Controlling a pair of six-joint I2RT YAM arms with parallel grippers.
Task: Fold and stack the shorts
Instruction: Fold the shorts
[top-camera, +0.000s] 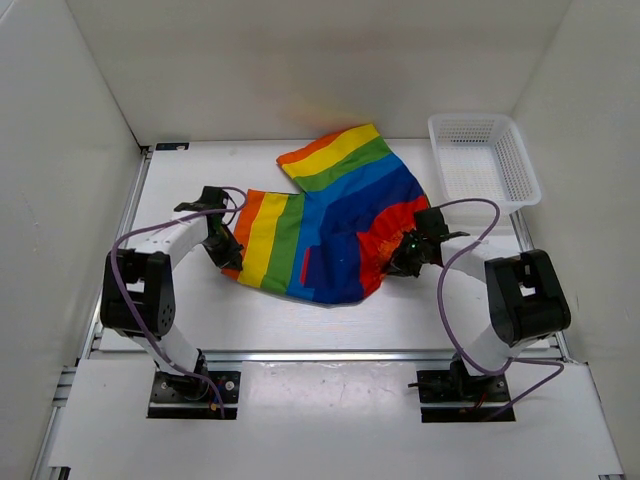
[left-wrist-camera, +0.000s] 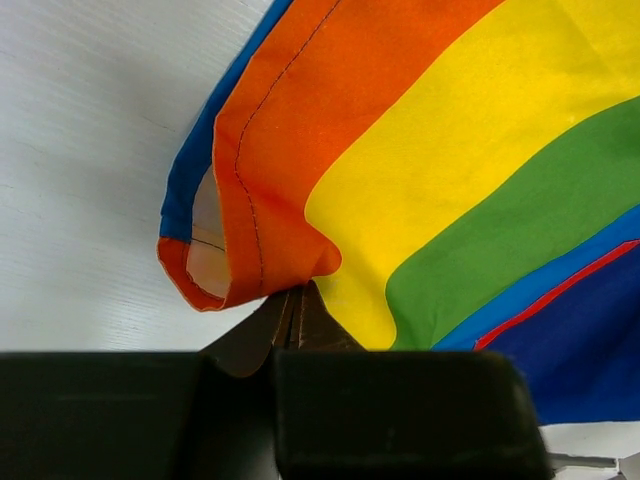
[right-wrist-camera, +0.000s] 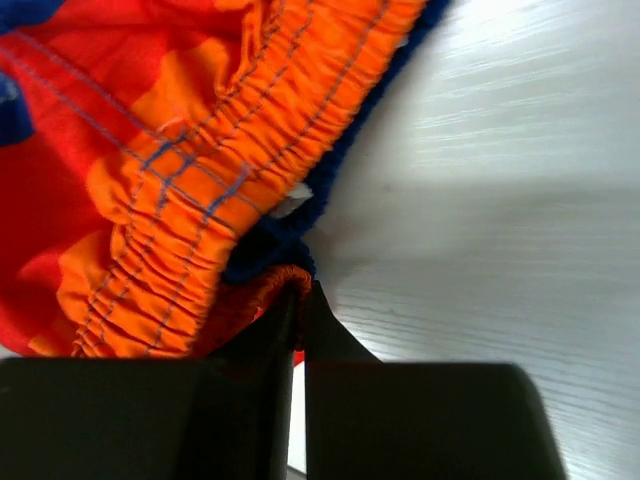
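Observation:
The rainbow-striped shorts (top-camera: 335, 215) lie spread on the table, one leg pointing to the back, the other to the left. My left gripper (top-camera: 228, 252) is shut on the orange hem of the left leg (left-wrist-camera: 262, 225); its jaws pinch the fabric edge. My right gripper (top-camera: 405, 262) is shut on the gathered orange-red waistband (right-wrist-camera: 215, 200) at the shorts' right side, with red cloth between the jaws. A dark blue patch pocket (top-camera: 335, 262) shows near the front edge of the shorts.
A white mesh basket (top-camera: 484, 160) stands at the back right, close to the shorts' right edge. White walls enclose the table on three sides. The metal rail (top-camera: 320, 355) runs along the front, by the arm bases.

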